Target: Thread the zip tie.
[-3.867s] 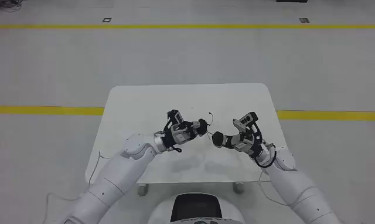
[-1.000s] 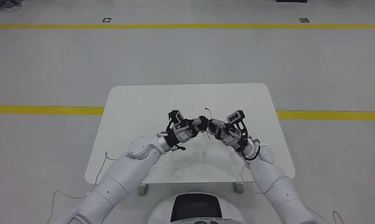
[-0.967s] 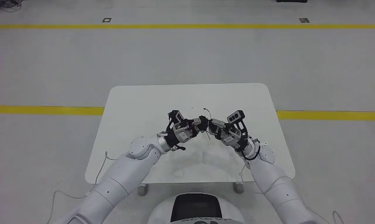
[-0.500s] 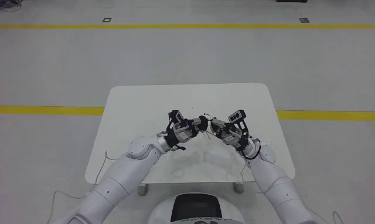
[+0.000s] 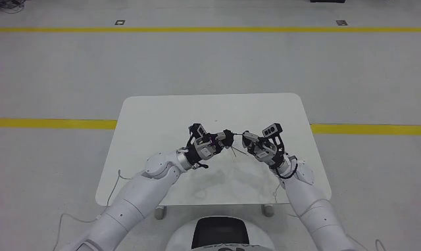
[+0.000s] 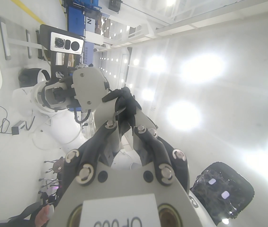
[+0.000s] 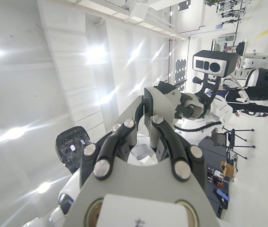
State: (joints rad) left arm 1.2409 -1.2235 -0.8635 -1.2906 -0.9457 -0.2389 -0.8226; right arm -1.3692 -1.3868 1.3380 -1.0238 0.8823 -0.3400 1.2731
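Black zip tie (image 5: 235,133) is held in the air above the middle of the white worktop (image 5: 151,119), grasped between the clenched left jaws and clenched right jaws, which face each other near together, the left arm (image 5: 164,169) and right arm (image 5: 301,180) extended forward with wrists angled inward.

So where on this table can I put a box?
Free: far strip of the white table beyond the grippers, and both side margins. Crowded: middle, where left gripper and right gripper hold the thin black zip tie.
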